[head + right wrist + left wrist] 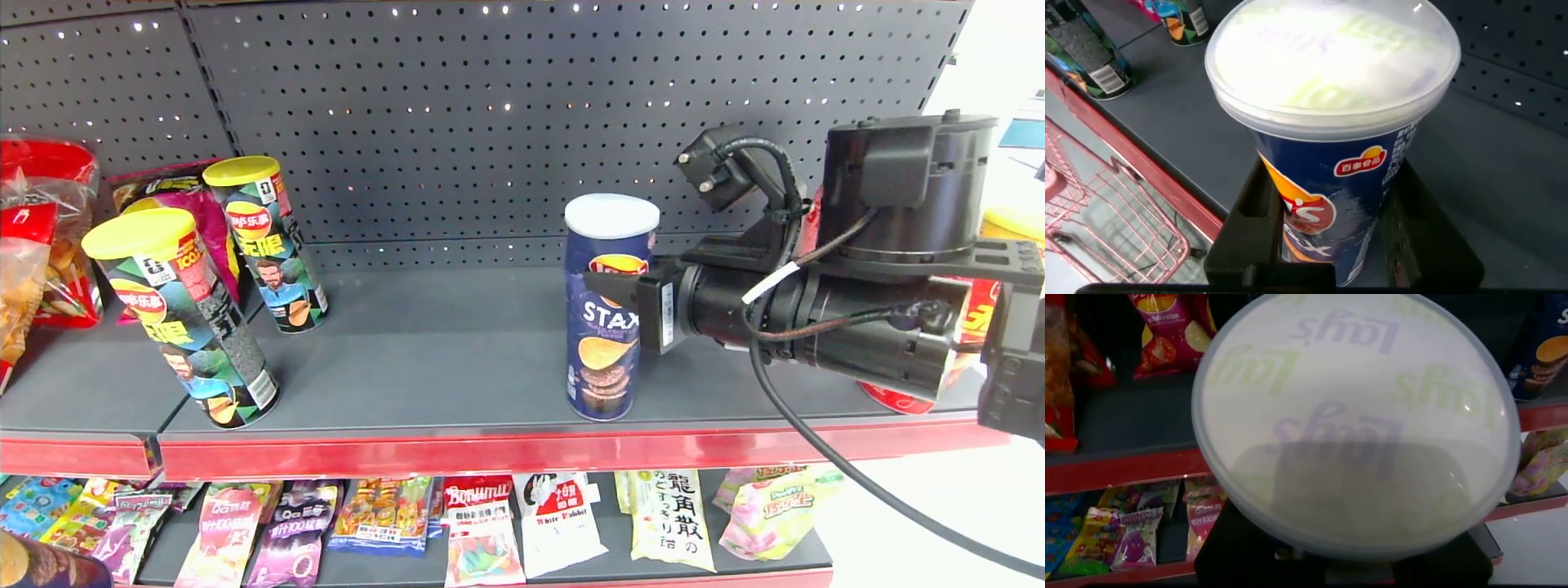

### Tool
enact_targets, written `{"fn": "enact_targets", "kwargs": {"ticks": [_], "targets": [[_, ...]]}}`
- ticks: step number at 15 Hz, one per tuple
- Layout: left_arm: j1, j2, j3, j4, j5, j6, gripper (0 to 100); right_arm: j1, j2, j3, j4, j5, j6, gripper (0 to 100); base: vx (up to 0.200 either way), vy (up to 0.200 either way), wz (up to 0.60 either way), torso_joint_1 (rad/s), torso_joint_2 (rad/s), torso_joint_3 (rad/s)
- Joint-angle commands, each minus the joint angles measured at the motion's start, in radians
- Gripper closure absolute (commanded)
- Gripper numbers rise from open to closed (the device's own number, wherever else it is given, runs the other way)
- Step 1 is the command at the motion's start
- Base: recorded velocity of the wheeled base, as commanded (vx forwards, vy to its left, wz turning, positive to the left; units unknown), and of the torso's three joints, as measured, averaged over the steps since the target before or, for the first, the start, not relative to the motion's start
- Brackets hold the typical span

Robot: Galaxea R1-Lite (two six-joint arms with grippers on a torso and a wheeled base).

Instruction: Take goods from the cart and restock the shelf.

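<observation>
One blue can [608,359] with a white lid stands upright on the grey shelf [457,343], near its red front edge and about midway along it. The right gripper [620,296] comes in from the right and is clamped on the can's upper half, one black finger [1249,220] on each side of the wall.

A second can, seen by its white lid [1355,425], sits right above the left gripper [1347,567]. That gripper is pinching it.

To the left on the same shelf stand two yellow-lidded cans: one near the front edge [184,318] and one farther back [265,245], both upright. Behind them lies one pink bag [192,204], and at the far left are red bags [45,229]. On the right, behind the arm, one red can [898,398] and one more yellow lid [1012,220] show in part.

The lower shelf holds a row of candy bags [490,531]. The pink wire cart [1102,220] stands on the near side of the shelf edge.
</observation>
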Motion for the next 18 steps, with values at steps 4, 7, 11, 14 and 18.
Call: {"fn": "enact_targets", "kwargs": {"ticks": [4,7,11,14,18], "targets": [[-0.002,-0.001,0.001,0.0,0.0,0.0,100,0.019,-0.012,0.042,0.001,-0.003,0.0,100,0.0,0.0,0.0,0.0,0.0,0.0],[0.0,-0.001,0.001,0.0,0.0,0.0,100,0.019,-0.013,0.041,0.001,-0.003,0.0,100,0.0,0.0,0.0,0.0,0.0,0.0],[0.0,-0.002,0.001,0.0,0.0,0.0,100,0.019,-0.013,0.045,0.001,-0.005,-0.003,100,0.0,0.0,0.0,0.0,0.0,0.0],[0.0,-0.002,0.001,0.0,0.0,0.0,100,0.02,-0.021,0.045,0.001,-0.006,-0.003,100,0.0,0.0,0.0,0.0,0.0,0.0],[0.0,-0.002,0.001,0.001,0.0,0.0,100,0.034,-0.029,0.093,-0.058,-0.011,-0.003,0,0.0,0.0,0.0,0.0,0.0,0.0]]}}
